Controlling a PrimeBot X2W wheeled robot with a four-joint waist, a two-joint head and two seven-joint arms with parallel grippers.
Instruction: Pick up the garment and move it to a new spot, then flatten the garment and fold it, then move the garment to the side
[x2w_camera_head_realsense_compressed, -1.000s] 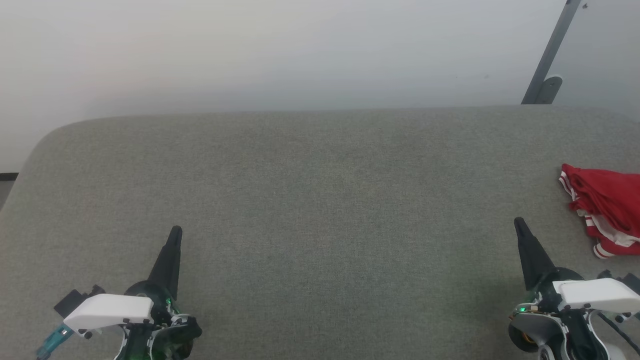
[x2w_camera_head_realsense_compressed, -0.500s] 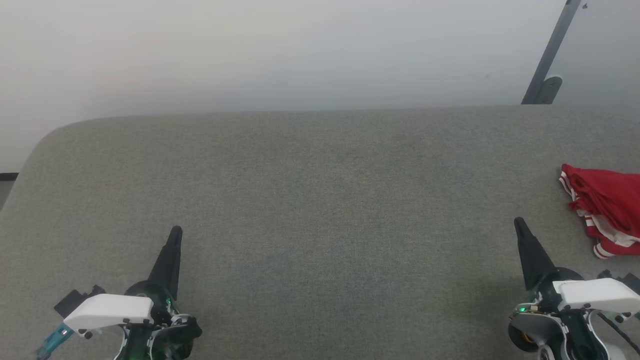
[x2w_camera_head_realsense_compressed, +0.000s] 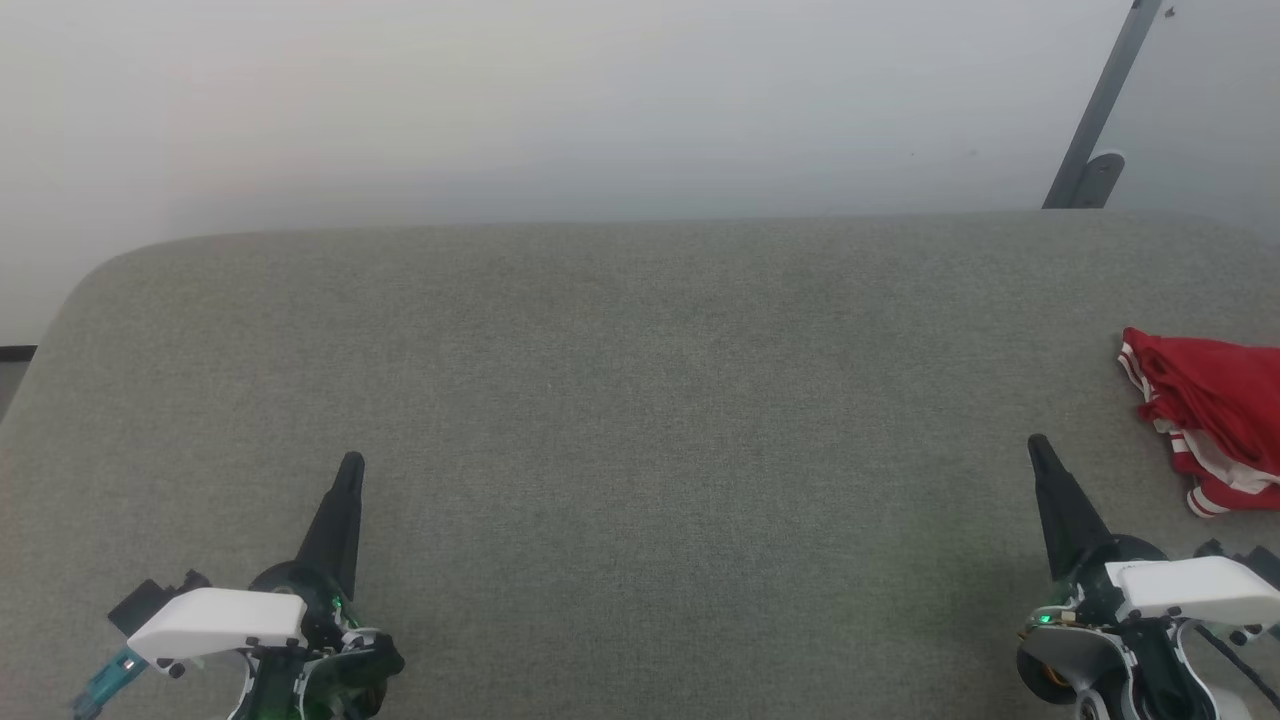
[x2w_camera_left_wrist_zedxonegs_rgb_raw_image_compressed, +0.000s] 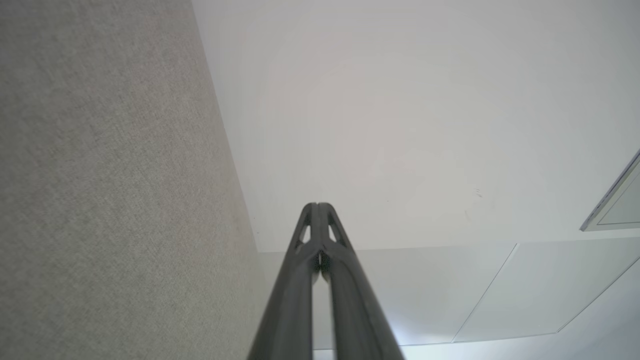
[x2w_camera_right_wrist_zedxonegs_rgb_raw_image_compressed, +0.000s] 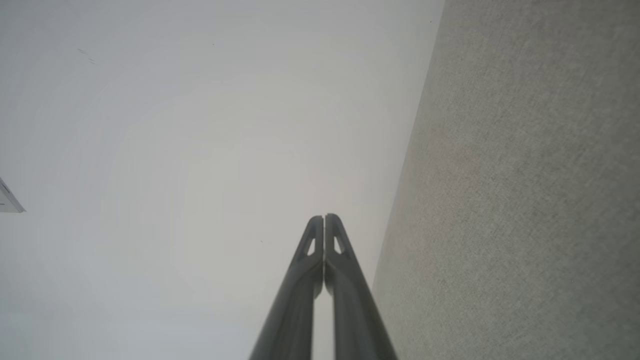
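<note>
Over the grey cushion (x2w_camera_head_realsense_compressed: 640, 380), both jaws sit pressed together — empty, clear of the garment (x2w_camera_head_realsense_compressed: 1215, 410).

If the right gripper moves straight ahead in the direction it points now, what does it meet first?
The way looks free: the right gripper, shut, points over the grey padded surface toward the pale wall, probably the first thing in line, though depth is unclear. The garment lies to its right.
</note>
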